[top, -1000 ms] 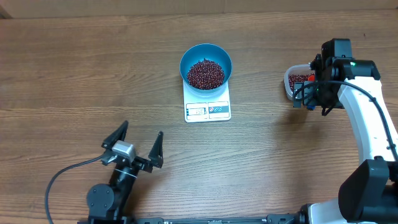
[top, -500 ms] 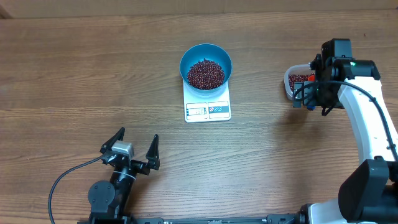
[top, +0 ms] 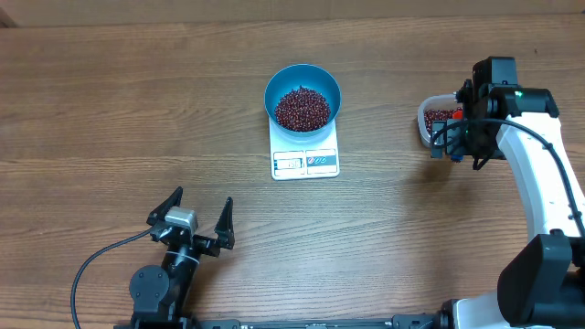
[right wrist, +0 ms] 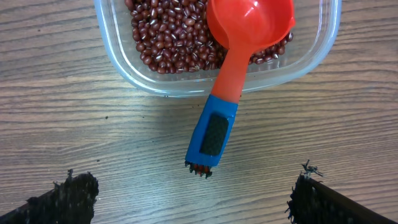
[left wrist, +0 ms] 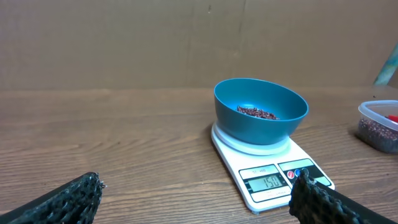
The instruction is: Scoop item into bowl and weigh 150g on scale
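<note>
The blue bowl [top: 303,78] stands on the white scale [top: 305,161] at the table's middle, holding a heap of dark red beans [top: 302,108]. In the left wrist view the bowl [left wrist: 261,118] sits on the scale [left wrist: 231,148], whose display reads 150. My left gripper [top: 195,219] is open and empty, raised near the front edge, well short of the scale; its fingers [left wrist: 74,198] frame bare wood. My right gripper [top: 457,153] hangs open and empty, just in front of a tub.
A clear tub [right wrist: 155,82] of beans [right wrist: 168,37] sits at the right. A red scoop [right wrist: 249,18] lies in it. The scoop's blue handle [right wrist: 212,134] sticks out over the rim toward my right gripper [right wrist: 193,193].
My left gripper has drawn back a little toward the front edge, staying open. The right arm, bowl and scale have not moved.
</note>
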